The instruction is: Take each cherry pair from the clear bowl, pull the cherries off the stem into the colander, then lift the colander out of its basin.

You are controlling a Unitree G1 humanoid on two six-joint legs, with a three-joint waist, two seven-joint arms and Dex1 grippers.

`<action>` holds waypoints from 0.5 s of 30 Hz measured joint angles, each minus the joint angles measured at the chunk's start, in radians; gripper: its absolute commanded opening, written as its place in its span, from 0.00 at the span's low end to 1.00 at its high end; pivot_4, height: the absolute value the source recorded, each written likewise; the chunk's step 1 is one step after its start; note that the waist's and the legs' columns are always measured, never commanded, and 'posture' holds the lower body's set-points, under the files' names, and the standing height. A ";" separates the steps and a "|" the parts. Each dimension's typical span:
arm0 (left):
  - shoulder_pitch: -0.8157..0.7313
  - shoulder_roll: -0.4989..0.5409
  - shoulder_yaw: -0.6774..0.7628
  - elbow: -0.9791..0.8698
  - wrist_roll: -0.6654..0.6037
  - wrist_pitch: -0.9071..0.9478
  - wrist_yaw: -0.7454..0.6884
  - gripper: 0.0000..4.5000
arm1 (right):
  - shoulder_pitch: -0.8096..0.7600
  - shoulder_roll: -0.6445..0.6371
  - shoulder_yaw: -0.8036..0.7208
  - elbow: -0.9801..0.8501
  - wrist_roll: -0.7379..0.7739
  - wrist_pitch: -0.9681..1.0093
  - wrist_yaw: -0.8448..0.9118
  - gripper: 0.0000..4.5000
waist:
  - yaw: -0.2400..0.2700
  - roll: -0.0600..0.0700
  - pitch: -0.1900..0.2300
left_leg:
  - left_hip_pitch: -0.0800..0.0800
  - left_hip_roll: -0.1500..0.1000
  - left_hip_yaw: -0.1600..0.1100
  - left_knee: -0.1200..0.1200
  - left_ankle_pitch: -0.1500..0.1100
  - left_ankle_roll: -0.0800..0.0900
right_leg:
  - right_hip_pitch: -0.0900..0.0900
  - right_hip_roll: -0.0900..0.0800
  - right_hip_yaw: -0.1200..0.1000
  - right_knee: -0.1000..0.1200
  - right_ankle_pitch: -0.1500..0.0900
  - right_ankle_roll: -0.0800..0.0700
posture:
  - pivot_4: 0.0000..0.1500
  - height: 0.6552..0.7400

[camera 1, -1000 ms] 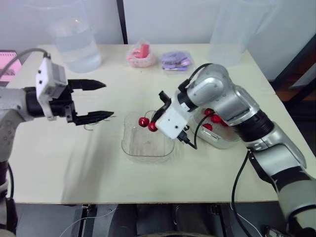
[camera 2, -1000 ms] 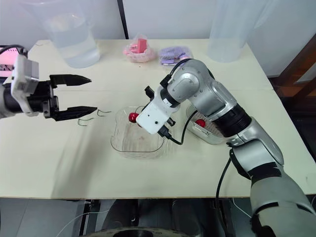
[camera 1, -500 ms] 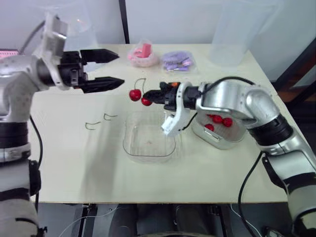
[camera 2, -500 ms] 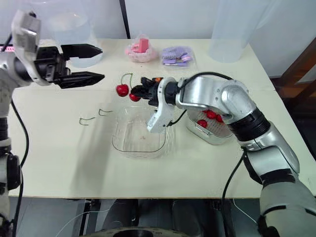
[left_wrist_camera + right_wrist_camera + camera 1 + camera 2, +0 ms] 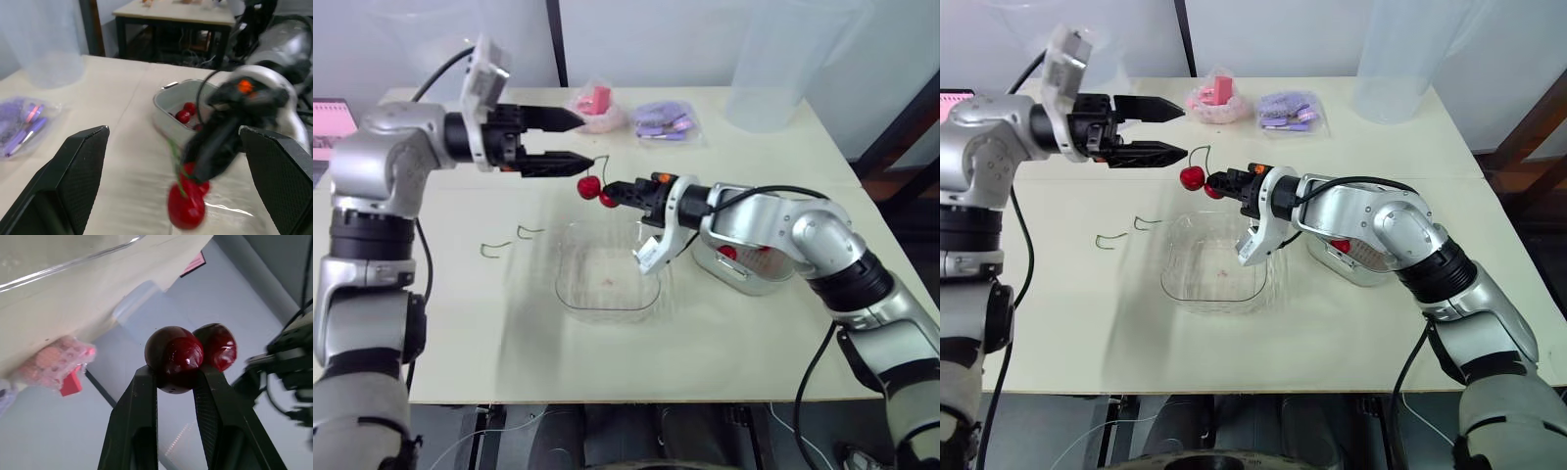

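Head view: the right end effector (image 5: 610, 194) is clamped on one cherry of the cherry pair (image 5: 588, 187), held in the air above the clear bowl's (image 5: 566, 284) far rim. The left end effector (image 5: 579, 139) gapes just beside it.

Left wrist view: its open fingers (image 5: 73, 169) flank the thin stem (image 5: 174, 159), the likely place to pinch; it looks light and wiry.

Right wrist view: the cherries look glossy and soft, probably slippery and easily bruised, so a gentle squeeze suits.

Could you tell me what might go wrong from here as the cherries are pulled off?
1. The jaws of the right gripper clamp one cherry of the cherry pair; the other sits outside them and could drop when pulled, away from the colander.
2. The stem is thin, and the open jaws of the left gripper could close beside it or knock the fruit.
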State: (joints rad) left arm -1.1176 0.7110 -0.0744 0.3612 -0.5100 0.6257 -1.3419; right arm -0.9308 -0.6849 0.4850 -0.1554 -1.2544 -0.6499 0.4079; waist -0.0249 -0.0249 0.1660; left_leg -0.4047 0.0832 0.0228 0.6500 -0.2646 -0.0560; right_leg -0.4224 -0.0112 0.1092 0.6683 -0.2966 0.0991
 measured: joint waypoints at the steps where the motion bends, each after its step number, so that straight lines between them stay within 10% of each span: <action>1: -0.019 -0.005 -0.008 0.019 0.007 0.007 -0.005 1.00 | 0.000 -0.001 0.000 -0.003 -0.001 -0.005 -0.005 0.13 | 0.000 0.000 0.000 | 0.000 0.000 0.000 0.000 0.000 0.000 | 0.000 0.000 0.000 0.000 0.000 0.000 | 1.00 0.96; 15: -0.104 -0.040 -0.100 0.145 0.092 0.067 -0.147 1.00 | -0.045 -0.014 0.018 -0.008 -0.058 -0.057 -0.048 0.13 | -0.023 0.000 0.000 | 0.000 0.000 -0.001 -0.001 0.001 -0.001 | 0.000 0.000 0.000 0.000 0.000 0.000 | 1.00 0.96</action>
State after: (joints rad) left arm -1.2215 0.6712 -0.1741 0.5058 -0.4185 0.6929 -1.4891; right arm -0.9755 -0.6985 0.5031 -0.1636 -1.3119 -0.7072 0.3596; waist -0.0476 -0.0249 0.1660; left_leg -0.4043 0.0831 0.0221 0.6486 -0.2641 -0.0568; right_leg -0.4224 -0.0113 0.1092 0.6684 -0.2966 0.0992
